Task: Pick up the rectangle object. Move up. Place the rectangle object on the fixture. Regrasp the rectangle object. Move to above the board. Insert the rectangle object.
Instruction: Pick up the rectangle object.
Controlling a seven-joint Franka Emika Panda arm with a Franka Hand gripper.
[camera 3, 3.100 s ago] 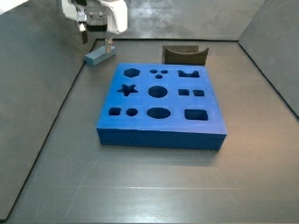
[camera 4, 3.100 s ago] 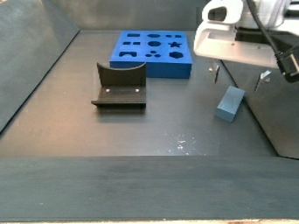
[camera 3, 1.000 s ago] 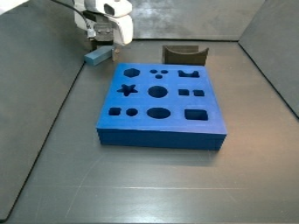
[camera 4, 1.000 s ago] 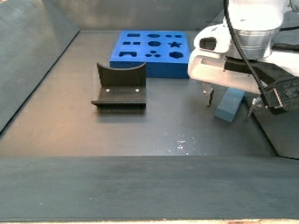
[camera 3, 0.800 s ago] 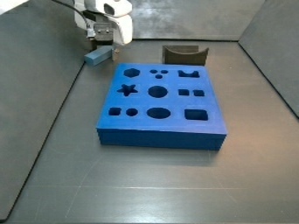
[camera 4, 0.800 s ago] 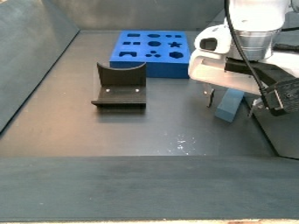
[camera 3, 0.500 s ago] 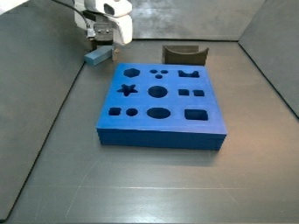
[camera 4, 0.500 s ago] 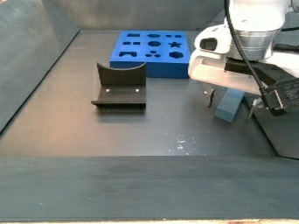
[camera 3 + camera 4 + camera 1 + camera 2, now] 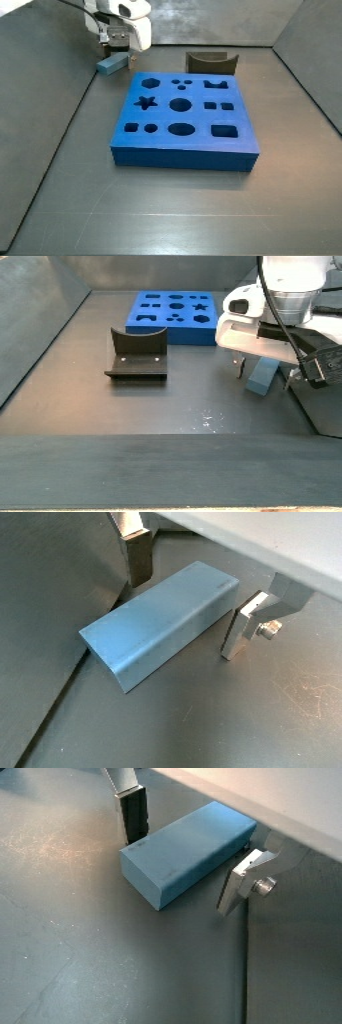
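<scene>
Gripper [image 9: 187,602] jaws apart, straddling the rectangle object [image 9: 163,622] w/ gaps both sides, so imo center before squeezing.

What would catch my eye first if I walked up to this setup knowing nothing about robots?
Probably the board, a bright blue slab full of shaped cutouts lying mid-floor. Next, the white arm reaching down at the floor's edge by a wall, its gripper straddling the rectangle object; in both wrist views the jaws stand either side of the block with gaps showing, not yet closed on it. The fixture, a dark bracket, stands apart near the board.
</scene>
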